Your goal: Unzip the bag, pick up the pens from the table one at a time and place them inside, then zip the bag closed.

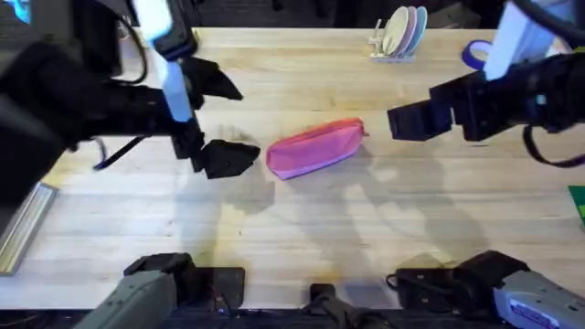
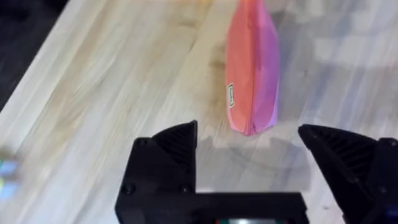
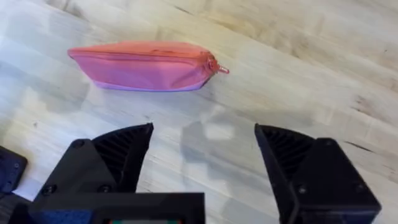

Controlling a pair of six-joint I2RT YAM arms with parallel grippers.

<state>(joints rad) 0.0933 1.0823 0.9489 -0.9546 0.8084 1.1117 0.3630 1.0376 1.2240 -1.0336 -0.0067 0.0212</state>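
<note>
The pink bag point(image 1: 315, 146) lies slanted at the middle of the table point(image 1: 302, 228), its zipper shut and the pull tab point(image 3: 221, 69) at its right end. The pens are hidden from view. My left gripper point(image 1: 227, 121) hovers just left of the bag's left end, open, with nothing between its black fingers point(image 2: 168, 146); the bag point(image 2: 252, 74) stretches away ahead of it. My right gripper point(image 1: 402, 122) hangs to the right of the tab end, apart from it and open. Its wrist view shows the bag point(image 3: 143, 65) beyond the spread fingers point(image 3: 124, 149).
A rack of plates point(image 1: 399, 35) and a blue tape roll point(image 1: 475, 53) stand at the back right. A metal bar point(image 1: 23, 224) lies at the left edge, a green object point(image 1: 578, 196) at the right edge. A thin dark line point(image 1: 114, 155) lies left of the left arm.
</note>
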